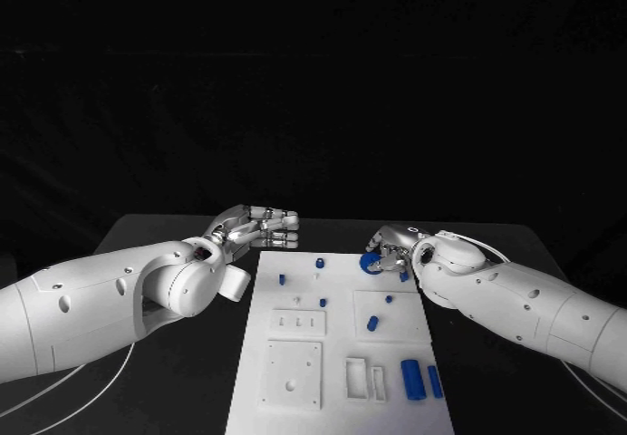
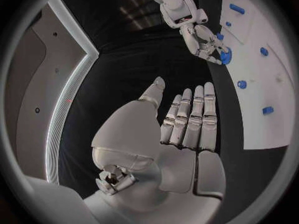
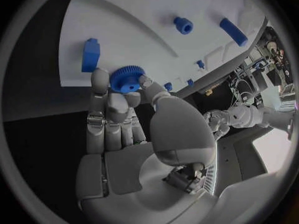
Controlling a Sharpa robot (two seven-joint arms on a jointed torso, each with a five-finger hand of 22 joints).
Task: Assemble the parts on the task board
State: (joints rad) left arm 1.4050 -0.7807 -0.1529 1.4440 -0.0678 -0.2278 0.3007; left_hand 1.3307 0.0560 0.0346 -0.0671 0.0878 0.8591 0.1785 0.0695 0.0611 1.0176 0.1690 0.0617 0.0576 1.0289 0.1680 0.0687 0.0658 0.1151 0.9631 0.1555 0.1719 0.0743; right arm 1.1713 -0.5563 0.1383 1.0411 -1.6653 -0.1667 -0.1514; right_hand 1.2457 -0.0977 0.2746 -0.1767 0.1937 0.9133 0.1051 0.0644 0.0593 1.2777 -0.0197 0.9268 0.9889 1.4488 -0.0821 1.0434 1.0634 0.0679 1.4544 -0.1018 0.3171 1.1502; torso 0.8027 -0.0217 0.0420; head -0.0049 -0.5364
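The white task board [image 1: 342, 337] lies in the middle of the table. My right hand [image 1: 396, 248] hovers over its far right corner and pinches a blue gear [image 1: 372, 264] between thumb and fingers; the right wrist view shows the gear [image 3: 126, 78] at the fingertips above the board [image 3: 143, 15]. My left hand [image 1: 259, 227] is by the board's far left corner with straight fingers [image 2: 190, 117], and it holds nothing. Blue parts lie on the board: a peg [image 1: 318, 263], a short cylinder [image 1: 372, 322], and two long pieces [image 1: 411, 378] near the front.
White raised blocks with holes and slots [image 1: 293, 373] sit on the board's front half. A blue block [image 3: 90, 55] lies on the board just beside the gear. Black table [image 1: 509, 272] surrounds the board on both sides.
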